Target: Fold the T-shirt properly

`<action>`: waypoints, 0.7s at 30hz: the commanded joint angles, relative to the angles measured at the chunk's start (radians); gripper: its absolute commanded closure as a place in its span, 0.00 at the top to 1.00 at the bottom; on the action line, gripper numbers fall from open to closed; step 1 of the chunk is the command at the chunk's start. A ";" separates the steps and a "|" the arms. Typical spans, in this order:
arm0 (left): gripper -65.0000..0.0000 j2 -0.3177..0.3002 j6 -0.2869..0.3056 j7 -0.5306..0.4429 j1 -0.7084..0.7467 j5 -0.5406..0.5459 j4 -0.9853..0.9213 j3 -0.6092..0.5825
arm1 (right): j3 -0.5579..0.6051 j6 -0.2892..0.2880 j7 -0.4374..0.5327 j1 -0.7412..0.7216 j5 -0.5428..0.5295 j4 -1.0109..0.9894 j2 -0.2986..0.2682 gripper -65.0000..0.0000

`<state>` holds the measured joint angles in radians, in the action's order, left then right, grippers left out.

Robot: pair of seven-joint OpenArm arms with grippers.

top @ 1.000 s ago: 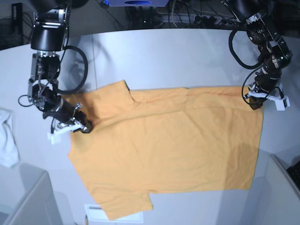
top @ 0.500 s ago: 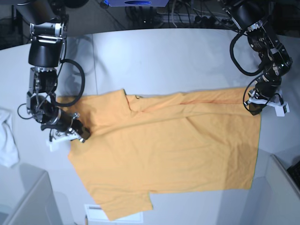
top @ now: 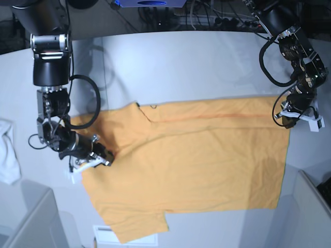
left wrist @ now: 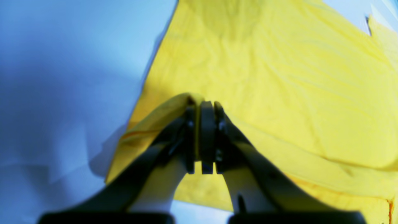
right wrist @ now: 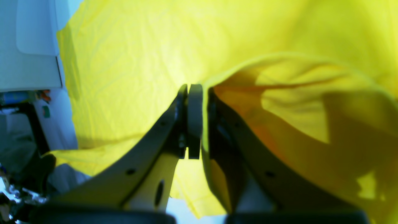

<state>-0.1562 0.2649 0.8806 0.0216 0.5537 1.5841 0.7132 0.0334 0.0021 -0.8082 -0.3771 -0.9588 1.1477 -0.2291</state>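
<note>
t-shirt [top: 191, 160] lay flat on table [top: 170, 62], long axis running between the claws | left gripper [top: 289, 116] clamped its far hem corner | right gripper [top: 90, 157] clamped its shoulder edge

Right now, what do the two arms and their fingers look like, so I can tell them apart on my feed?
Both arms look alike: black cylindrical segments with looping black cables and some bare metal links. The left gripper and right gripper carry black fingers faced with flat black pads. No markings set them apart.
</note>
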 commanded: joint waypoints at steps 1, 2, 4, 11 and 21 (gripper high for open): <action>0.00 -0.024 0.006 -0.018 -0.013 0.015 0.022 0.004 | 0.010 -0.014 0.011 -0.039 -0.013 0.013 -0.008 0.00; 0.00 -0.032 0.006 -0.018 -0.013 0.015 0.020 0.001 | 0.021 -0.012 0.011 -0.043 -0.013 0.013 -0.008 0.00; 0.00 -0.035 0.006 -0.018 -0.015 0.015 0.019 0.000 | 0.032 -0.012 0.014 -0.052 -0.013 0.004 -0.008 0.00; 0.00 -0.036 0.006 -0.018 -0.056 0.013 -0.034 -0.002 | 0.032 -0.015 0.037 -0.078 -0.012 -0.097 -0.010 0.00; 0.00 -0.036 0.006 -0.018 -0.070 0.013 -0.058 -0.002 | 0.027 -0.011 0.052 -0.073 -0.012 -0.100 -0.011 0.37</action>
<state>-0.1749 0.2646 0.8829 -0.0334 0.5533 1.5059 0.7097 0.0673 0.0006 -0.7700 -0.4202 -0.9558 1.0271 -0.2295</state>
